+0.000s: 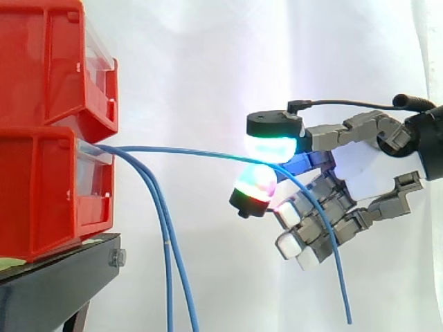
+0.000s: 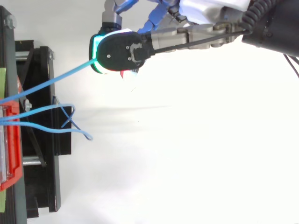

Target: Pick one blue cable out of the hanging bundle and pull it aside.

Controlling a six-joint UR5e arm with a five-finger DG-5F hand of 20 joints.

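1. Side view: two red plastic bins (image 1: pixel 41 104) are stacked on a black metal stand (image 1: pixel 55 270), with a white curtain (image 1: pixel 208 69) behind.
2. Side view: the robot hand (image 1: pixel 374 173) comes in from the right. It pinches one thin blue cable (image 1: pixel 201 153) between a green-glowing upper pad (image 1: pixel 271 146) and a rounded red-green lower pad (image 1: pixel 255 185).
3. Side view: the pinched cable runs nearly level from the lower bin's front to the pads. Its free end droops down past the other fingers, which are curled and white-tipped.
4. Side view: the two other blue cables (image 1: pixel 168 277) hang from the same bin, curving down side by side, well apart from the robot hand.
5. Top view: the upper finger's tip has a black round cap (image 2: pixel 117 51) with a cyan-green rim. The lower pad is mostly hidden under it.
6. Top view: the pinched cable (image 2: pixel 60 74) slants off toward the hand, away from the loose pair (image 2: pixel 51 108).
7. Top view: the loose pair cross over the stand (image 2: pixel 46 140), beside the red bin rim (image 2: pixel 11 140).
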